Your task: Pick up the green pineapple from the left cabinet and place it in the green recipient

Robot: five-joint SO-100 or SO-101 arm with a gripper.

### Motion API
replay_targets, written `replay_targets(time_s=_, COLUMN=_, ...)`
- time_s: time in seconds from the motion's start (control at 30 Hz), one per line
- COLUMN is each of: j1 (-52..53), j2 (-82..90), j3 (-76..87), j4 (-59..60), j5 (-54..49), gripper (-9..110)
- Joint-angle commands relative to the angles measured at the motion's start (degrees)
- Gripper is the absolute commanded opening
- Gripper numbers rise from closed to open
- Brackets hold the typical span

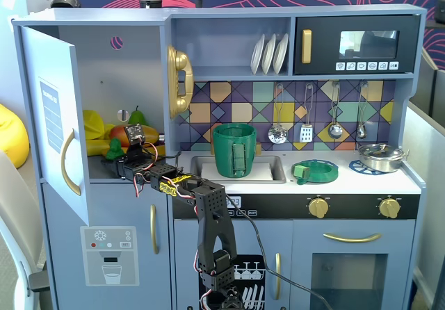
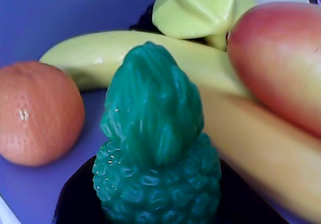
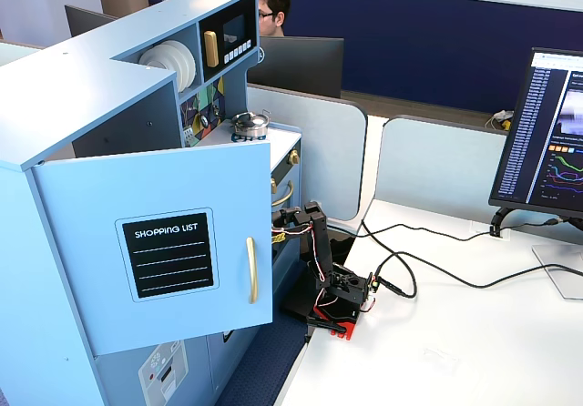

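The green pineapple (image 2: 155, 153) stands upright on the shelf of the left cabinet (image 1: 132, 67), whose blue door (image 1: 52, 115) is swung open. In a fixed view the pineapple (image 1: 112, 150) sits at the shelf's front, just ahead of my gripper (image 1: 124, 158). In the wrist view my gripper (image 2: 158, 206) has its dark jaws pressed against both sides of the pineapple's base, with no gap showing. The dark-green recipient (image 1: 235, 150) stands in the sink to the right. In the other fixed view the cabinet door (image 3: 155, 233) hides my gripper.
An orange (image 2: 37, 113) lies left of the pineapple, with a banana (image 2: 100, 56), a mango (image 2: 281, 58) and a yellow-green fruit (image 2: 200, 8) behind and to the right. A green pear (image 1: 137, 115) stands at the back. A flat green plate (image 1: 316, 171) lies on the counter.
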Motion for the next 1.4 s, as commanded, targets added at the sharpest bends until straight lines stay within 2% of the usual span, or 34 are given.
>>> replay_targets(time_s=0.0, j1=1.7, j2=10.8, j3=1.6, j4=3.0, j5=-1.3, gripper=0)
replay_targets(time_s=0.1, j1=1.2, j2=22.2, j3=9.1, j4=10.0, j5=-8.3, gripper=0)
replay_targets(time_s=0.17, j1=0.4, j2=32.4, j3=15.3, j4=17.7, j5=-16.9, gripper=0)
replay_targets(time_s=0.27, j1=-2.3, j2=47.5, j3=21.4, j4=31.3, j5=-22.6, gripper=0)
replay_targets(time_s=0.43, j1=-3.2, j2=62.5, j3=25.0, j4=41.4, j5=-22.3, gripper=0)
replay_targets(time_s=0.6, j1=6.0, j2=69.1, j3=22.9, j4=50.4, j5=-21.1, gripper=0)
replay_targets(time_s=0.77, j1=21.6, j2=67.5, j3=16.8, j4=52.7, j5=-15.5, gripper=0)
replay_targets(time_s=0.97, j1=37.4, j2=55.0, j3=4.1, j4=51.5, j5=-11.6, gripper=0)
replay_targets(time_s=1.37, j1=45.3, j2=25.5, j3=-22.7, j4=43.9, j5=-9.2, gripper=0)
